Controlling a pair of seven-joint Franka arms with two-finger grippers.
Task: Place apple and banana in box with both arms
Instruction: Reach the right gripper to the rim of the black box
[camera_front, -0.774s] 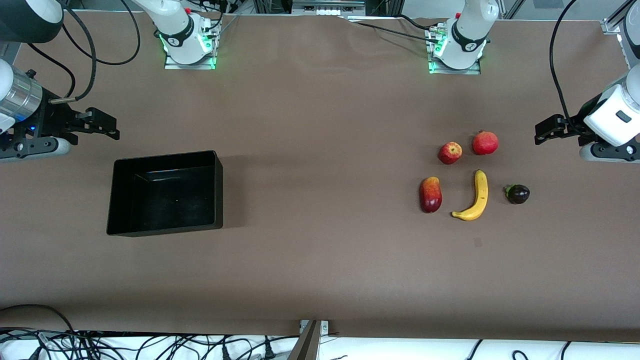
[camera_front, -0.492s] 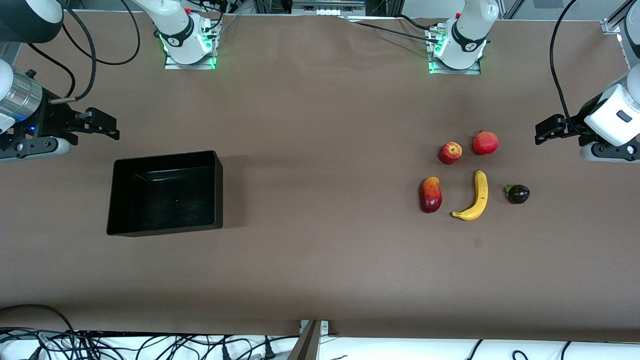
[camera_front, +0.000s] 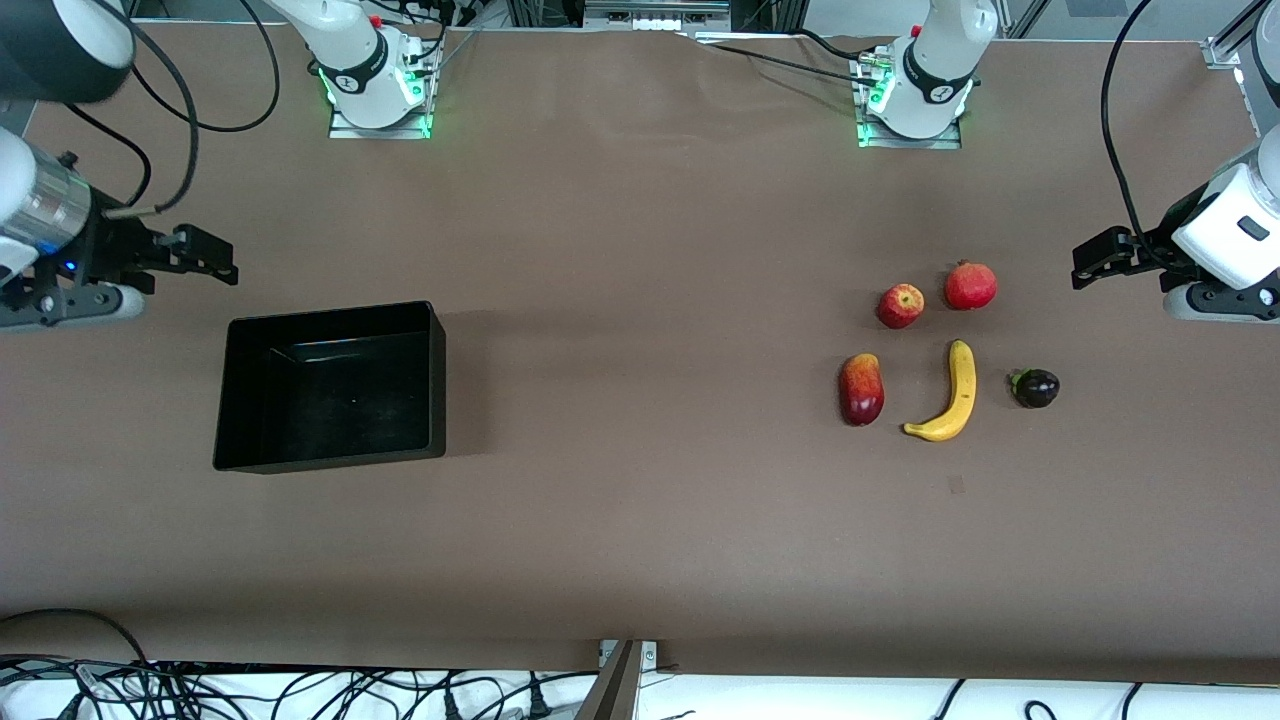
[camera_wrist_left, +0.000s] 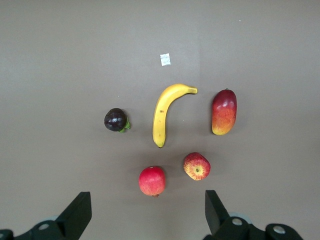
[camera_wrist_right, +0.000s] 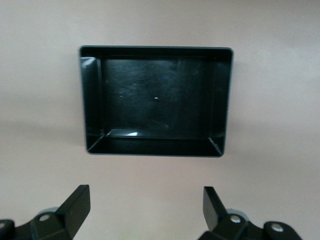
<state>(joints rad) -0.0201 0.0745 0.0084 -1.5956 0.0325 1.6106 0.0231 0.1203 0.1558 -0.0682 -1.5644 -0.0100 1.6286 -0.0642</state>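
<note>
Hovering both grippers with jaws spread wide and empty, touching nothing

I see the left gripper (camera_front: 1085, 262) over bare bench (camera_front: 640, 500) at the left arm's end, near the fruit; the right gripper (camera_front: 222, 262) hangs over the bench just beside the box (camera_front: 230, 400), which sits empty at the right arm's end. The apple (camera_front: 900, 305) lies beside a pomegranate (camera_front: 970, 286); the banana (camera_front: 950, 395) lies nearer the camera, between a mango (camera_front: 861, 389) and a dark purple fruit (camera_front: 1036, 387). I can read no writing
</note>
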